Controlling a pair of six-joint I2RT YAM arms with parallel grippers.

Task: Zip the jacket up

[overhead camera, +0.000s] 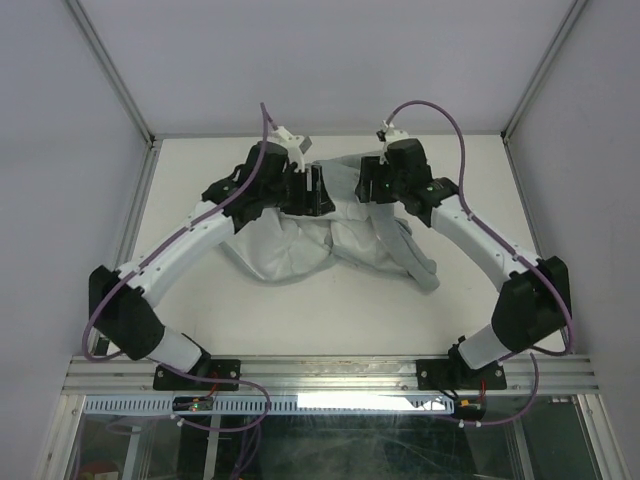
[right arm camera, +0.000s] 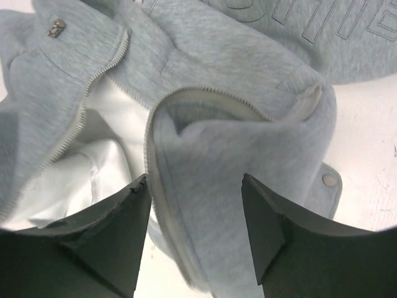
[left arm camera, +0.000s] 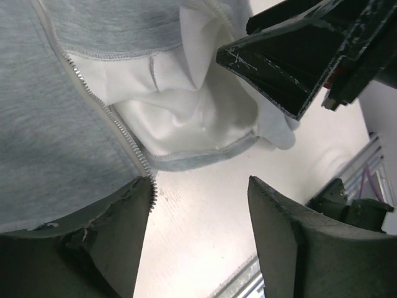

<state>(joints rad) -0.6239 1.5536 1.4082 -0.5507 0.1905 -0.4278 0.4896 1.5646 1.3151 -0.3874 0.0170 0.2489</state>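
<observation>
White tabletop [overhead camera: 330, 320] holds your rumpled jacket [overhead camera: 290, 250] at centre, left end effector [left arm camera: 200, 181] spread wide beside its zipper teeth [left arm camera: 118, 127], right end effector [right arm camera: 195, 177] spread wide astride a fleece fold.

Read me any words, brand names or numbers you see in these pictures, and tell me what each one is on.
Embossed block letters on the jacket, right wrist view: cut off by the picture's top edge; only "H" and "E" seem readable, no whole word.
No other text is readable in any view.
</observation>
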